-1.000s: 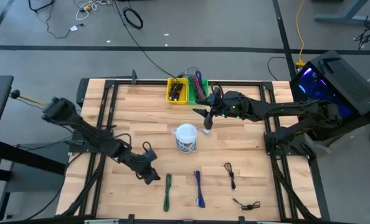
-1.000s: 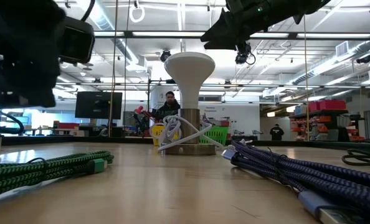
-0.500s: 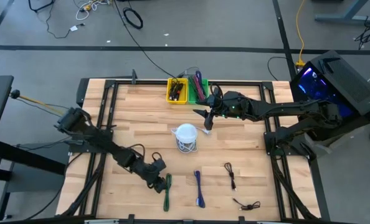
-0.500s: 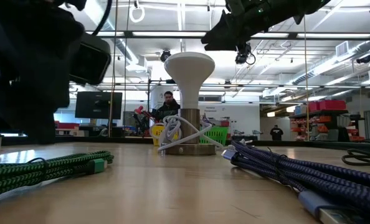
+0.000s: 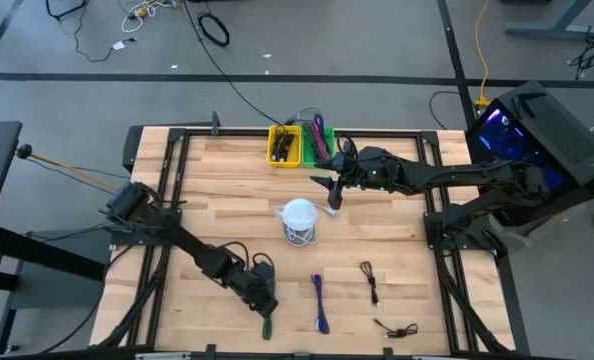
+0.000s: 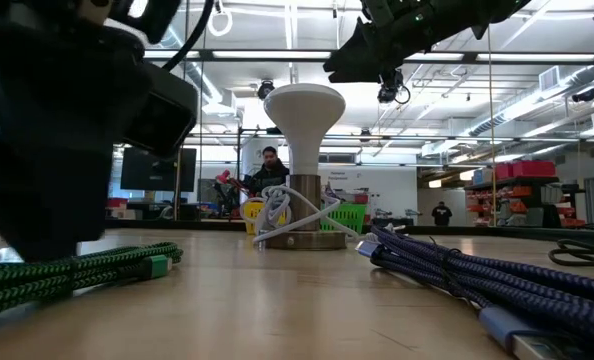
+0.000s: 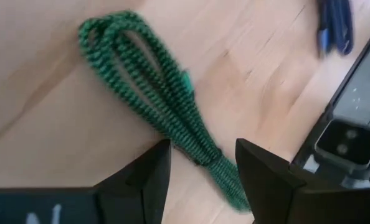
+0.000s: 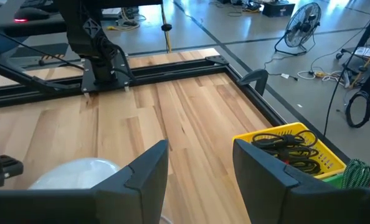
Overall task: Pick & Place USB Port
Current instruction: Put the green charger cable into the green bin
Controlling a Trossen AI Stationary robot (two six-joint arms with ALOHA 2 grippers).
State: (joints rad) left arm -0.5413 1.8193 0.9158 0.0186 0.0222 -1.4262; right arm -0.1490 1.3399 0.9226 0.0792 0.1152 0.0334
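A green braided cable (image 5: 269, 310) lies bundled on the table near its near edge, and the left wrist view shows the same cable (image 7: 147, 81). My left gripper (image 5: 264, 296) is low over it and open. Its fingers (image 7: 154, 171) stand on either side of the bundle's narrow end without touching it. My right gripper (image 5: 331, 192) hovers open above the table, just beyond a white mushroom-shaped stand (image 5: 299, 219) that has a white cable wound round it.
A blue cable (image 5: 320, 303) and two black cables (image 5: 369, 280) (image 5: 397, 328) lie right of the green one. A yellow bin (image 5: 283, 145) and a green bin (image 5: 318, 140) holding cables sit at the far edge. In the low view, a person stands in the room behind.
My left gripper has travelled toward the table's right and near edges, from left of the green cable to directly over it, and has come down low. The cable has stayed in place.
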